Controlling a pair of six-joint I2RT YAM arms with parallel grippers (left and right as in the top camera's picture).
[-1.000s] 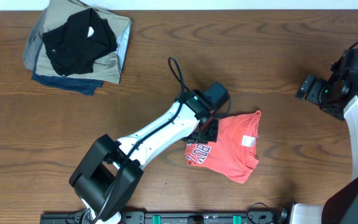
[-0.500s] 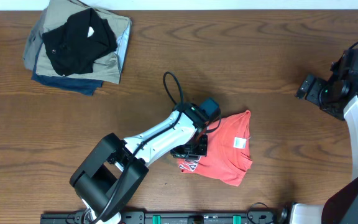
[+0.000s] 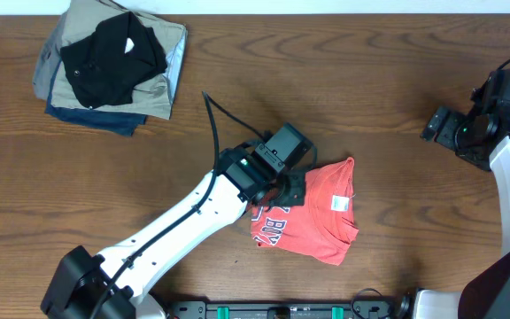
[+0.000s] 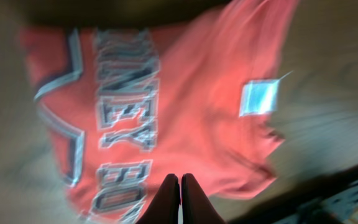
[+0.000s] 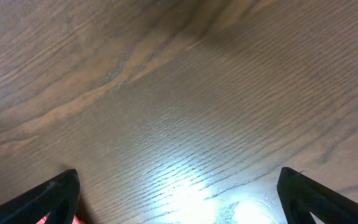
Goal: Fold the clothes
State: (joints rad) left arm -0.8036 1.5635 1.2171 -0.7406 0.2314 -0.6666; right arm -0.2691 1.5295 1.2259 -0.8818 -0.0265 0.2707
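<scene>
Although partly gathered, the clothes [image 3: 312, 217], one coral-red T-shirt, lie bunched with lettering up and neck tag [image 3: 341, 203] exposed, close to the robot-side edge of the tabletop [image 3: 388, 80], slightly right of its middle. Judgement: folding is mid-course; the outline is uneven and needs squaring. Left tool [image 3: 292, 188] hovers well above the shirt, fingers [image 4: 169, 199] pressed together; cloth between them cannot be confirmed, the wrist view being blurred. Next move calls for a sure pinch on an edge and a carry across the shirt. Right tool [image 3: 438, 124] stands wide, holding nothing, near the right edge, well apart. Bare wood lies right of and beyond the shirt; the stack of folded garments [image 3: 109, 71] occupies the far left corner, well apart.
</scene>
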